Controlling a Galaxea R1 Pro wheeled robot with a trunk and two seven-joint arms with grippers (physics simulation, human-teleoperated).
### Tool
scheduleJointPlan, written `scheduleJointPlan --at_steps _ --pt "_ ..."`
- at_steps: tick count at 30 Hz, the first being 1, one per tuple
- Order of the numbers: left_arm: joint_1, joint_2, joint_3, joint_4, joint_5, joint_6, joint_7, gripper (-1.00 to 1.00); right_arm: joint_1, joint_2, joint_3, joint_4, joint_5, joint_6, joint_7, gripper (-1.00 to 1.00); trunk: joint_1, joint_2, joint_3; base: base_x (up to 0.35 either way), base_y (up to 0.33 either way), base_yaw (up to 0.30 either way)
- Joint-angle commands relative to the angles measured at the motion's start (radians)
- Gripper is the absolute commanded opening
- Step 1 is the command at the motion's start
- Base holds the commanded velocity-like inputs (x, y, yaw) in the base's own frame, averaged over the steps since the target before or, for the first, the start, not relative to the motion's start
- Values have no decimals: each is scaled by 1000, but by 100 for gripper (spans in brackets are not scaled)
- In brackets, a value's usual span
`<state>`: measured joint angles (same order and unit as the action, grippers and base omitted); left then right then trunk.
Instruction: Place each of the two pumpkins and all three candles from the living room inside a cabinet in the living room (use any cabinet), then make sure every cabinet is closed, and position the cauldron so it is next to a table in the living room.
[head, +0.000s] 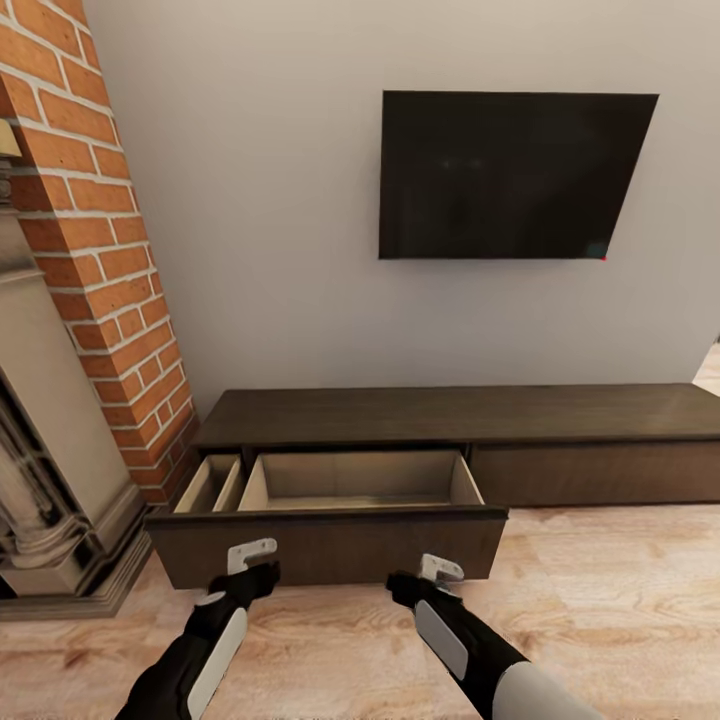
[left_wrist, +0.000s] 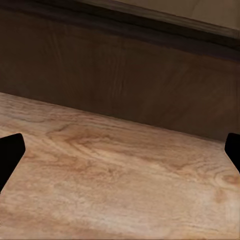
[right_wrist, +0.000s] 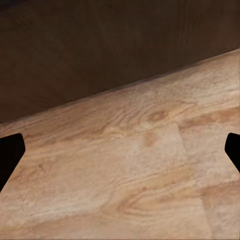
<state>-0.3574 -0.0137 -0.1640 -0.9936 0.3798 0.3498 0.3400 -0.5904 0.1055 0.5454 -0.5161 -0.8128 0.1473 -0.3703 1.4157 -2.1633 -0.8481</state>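
The cabinet stands against the wall, its wide drawer pulled out with nothing visible inside; it looks stiff and heavy, and with no handle I would push it on the flat front. The left end effector and right end effector hang just before this front, fingers spread wide, holding nothing

Across the lower middle of our head view we see the long, low, dark brown wooden cabinet, its left drawer pulled open, pale beige inside.
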Motion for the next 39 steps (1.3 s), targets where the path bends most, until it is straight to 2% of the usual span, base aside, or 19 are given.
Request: scheduleJointPlan --at_steps 1,2,3,5,9,12,16,21,25,29,33,39 --pt "0 1 -2 2 -8 -5 -1 100 1 0 0 10 19 -12 23 100 4 -7 -3 0 0 0" --pt "0 0 -3 3 -24 -8 -2 100 2 0 0 17 39 -20 43 100 8 -14 -6 0 0 0" --pt "0 0 -4 4 -58 -12 -3 100 2 1 -1 23 74 -35 63 100 12 -21 -9 0 0 0" --pt "0 -1 -4 15 -107 -42 -9 100 3 2 -2 27 118 -60 76 100 19 -35 -16 0 0 0" --pt "0 -3 -4 74 -145 -130 -43 100 3 2 -4 29 155 -111 83 100 35 -63 -28 0 0 0" --pt "0 -2 -4 97 -152 -158 -62 100 3 3 -6 29 160 -144 84 100 46 -84 -38 0 0 0" --pt "0 -2 -5 112 -157 -195 -77 100 3 4 -3 28 167 -253 86 100 61 -112 -50 0 0 0" --pt "0 -1 -4 114 -157 -219 -79 100 3 6 -2 28 180 -285 90 100 81 -147 -66 0 0 0" --pt "0 -3 -5 114 -157 -222 -79 100 3 7 -3 29 246 -300 92 100 96 -175 -78 0 0 0" --pt "0 -5 -5 113 -156 -221 -78 100 3 14 -5 30 344 -305 93 100 111 -203 -91 0 0 0" --pt "0 -6 -5 113 -156 -221 -78 100 3 11 -14 32 383 -332 93 100 127 -231 -103 0 0 0" --pt "0 -4 -5 113 -156 -222 -79 100 3 6 -15 40 390 -378 93 100 150 -273 -122 0 0 0"
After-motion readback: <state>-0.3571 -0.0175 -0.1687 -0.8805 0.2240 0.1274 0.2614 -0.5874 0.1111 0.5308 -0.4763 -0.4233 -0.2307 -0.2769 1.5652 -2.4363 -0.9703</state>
